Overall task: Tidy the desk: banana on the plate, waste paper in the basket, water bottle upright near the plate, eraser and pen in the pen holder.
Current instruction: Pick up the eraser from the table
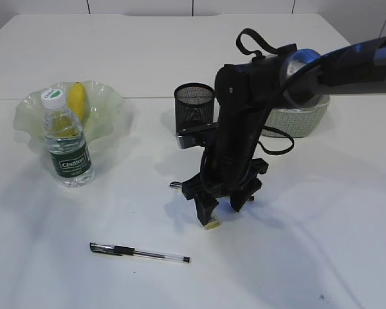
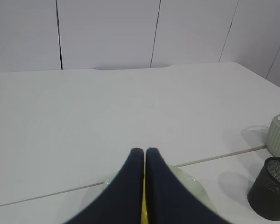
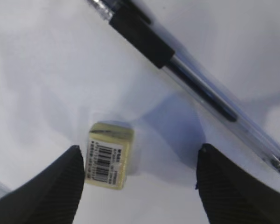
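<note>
My left fingers sit pressed together high up and well back from the ruffled glass plate, while my right fingers stand apart over the small cream block eraser on the smooth white counter, beside the clear-barrelled pen.

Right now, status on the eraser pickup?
Right gripper open, straddling eraser on desk, not gripped. Left gripper shut, empty. Pen lies close beyond.
</note>
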`<state>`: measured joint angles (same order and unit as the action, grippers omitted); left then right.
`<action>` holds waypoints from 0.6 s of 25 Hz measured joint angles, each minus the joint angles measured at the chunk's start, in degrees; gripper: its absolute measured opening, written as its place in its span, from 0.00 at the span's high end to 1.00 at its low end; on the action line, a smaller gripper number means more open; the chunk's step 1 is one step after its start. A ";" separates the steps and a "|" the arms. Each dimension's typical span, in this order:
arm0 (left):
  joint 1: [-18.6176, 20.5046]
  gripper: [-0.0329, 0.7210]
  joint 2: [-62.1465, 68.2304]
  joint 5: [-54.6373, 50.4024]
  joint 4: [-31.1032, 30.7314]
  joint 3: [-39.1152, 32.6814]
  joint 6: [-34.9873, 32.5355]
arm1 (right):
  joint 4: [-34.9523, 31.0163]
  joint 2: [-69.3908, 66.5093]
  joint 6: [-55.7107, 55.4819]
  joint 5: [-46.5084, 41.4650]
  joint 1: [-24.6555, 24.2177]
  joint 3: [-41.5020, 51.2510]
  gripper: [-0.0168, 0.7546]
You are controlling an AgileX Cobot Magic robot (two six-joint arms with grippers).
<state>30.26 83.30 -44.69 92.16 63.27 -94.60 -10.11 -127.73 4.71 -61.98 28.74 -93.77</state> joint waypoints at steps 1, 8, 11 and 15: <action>0.00 0.99 0.00 0.00 0.00 0.00 0.00 | 0.65 0.00 0.00 0.00 0.00 0.00 0.26; 0.00 0.99 0.00 0.00 0.00 0.00 0.00 | 1.61 0.00 0.00 0.00 0.00 0.00 0.26; 0.00 0.99 0.00 0.00 0.00 0.00 0.00 | 1.61 0.00 0.00 0.00 0.00 0.00 0.26; 0.00 0.99 0.00 0.00 0.00 0.00 0.00 | 1.61 0.00 -0.11 0.43 0.00 0.00 0.26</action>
<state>30.26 83.30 -44.69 92.16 63.27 -94.60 -8.50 -127.73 4.60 -61.55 28.74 -93.77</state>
